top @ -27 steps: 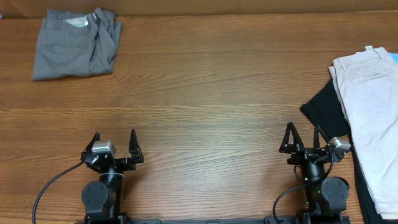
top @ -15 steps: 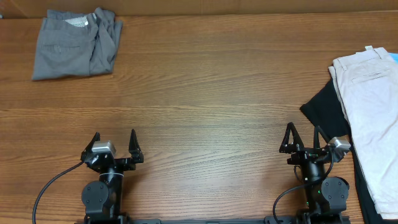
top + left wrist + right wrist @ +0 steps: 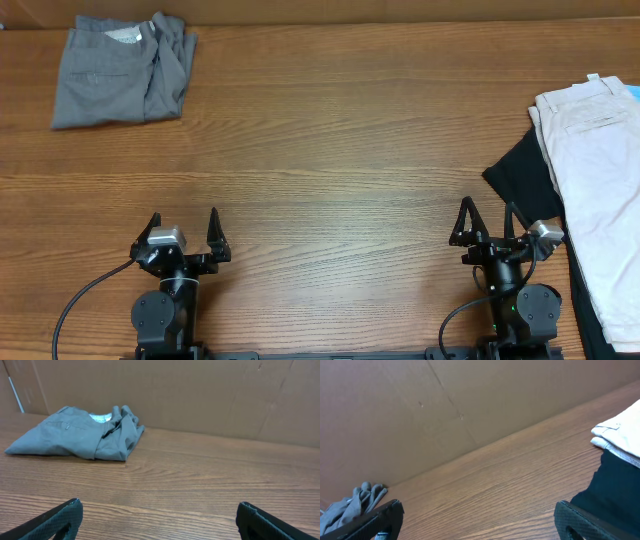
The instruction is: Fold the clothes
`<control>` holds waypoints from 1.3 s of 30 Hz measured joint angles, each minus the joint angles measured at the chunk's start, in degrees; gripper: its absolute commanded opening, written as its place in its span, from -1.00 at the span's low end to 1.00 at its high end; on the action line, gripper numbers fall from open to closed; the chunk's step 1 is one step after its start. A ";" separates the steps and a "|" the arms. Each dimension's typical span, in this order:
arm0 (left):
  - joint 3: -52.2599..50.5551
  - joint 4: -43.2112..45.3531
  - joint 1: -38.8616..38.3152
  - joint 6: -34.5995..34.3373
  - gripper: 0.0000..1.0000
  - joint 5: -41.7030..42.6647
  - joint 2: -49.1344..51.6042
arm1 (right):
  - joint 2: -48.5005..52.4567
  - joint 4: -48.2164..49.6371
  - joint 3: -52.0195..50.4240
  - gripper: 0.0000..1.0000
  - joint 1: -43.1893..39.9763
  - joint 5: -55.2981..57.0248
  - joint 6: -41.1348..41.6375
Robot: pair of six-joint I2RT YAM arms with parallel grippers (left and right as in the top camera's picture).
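— Pincers: how do yours stand?
— Your left gripper (image 3: 184, 222) and right gripper (image 3: 488, 215) both gape wide, holding nothing.
— And the clothes?
— Grey shorts (image 3: 120, 68) lie far ahead-left of your left one; beige shorts (image 3: 600, 190) on a black T-shirt (image 3: 522, 178) sit just right of your right one.

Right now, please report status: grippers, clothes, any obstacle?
Left gripper and right gripper open, empty. Grey shorts bunched far left; beige shorts over black shirt, right edge. No obstacle seen.
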 measured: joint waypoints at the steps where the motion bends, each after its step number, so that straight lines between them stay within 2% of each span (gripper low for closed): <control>1: 0.00 0.00 0.00 0.00 1.00 0.00 0.00 | 0.00 -0.02 0.00 1.00 0.00 0.00 -0.02; 5: 0.00 0.00 0.00 0.00 1.00 0.00 0.00 | 0.00 0.13 0.00 1.00 0.00 -1.09 2.19; 13: 0.00 0.00 0.00 -0.02 0.99 0.00 0.00 | 0.00 1.16 0.00 1.00 0.00 -10.45 15.78; 18: 0.00 0.00 0.00 0.00 1.00 0.00 0.00 | 0.00 9.62 0.00 1.00 0.00 -12.44 17.57; 24: 0.00 0.00 0.00 0.00 1.00 0.00 0.00 | 1.07 11.23 0.96 1.00 0.00 -11.45 11.80; 29: 0.00 -0.02 0.00 -0.02 0.99 0.00 0.00 | 9.62 10.73 9.29 1.00 -0.11 -8.28 4.87; 33: 0.00 0.00 0.00 0.00 1.00 0.02 -0.09 | 21.64 7.06 19.69 1.00 -0.24 -4.35 -1.97; 39: 0.00 -0.02 0.00 0.00 1.00 0.00 -0.09 | 48.72 -6.78 41.35 1.00 -0.28 6.99 -13.44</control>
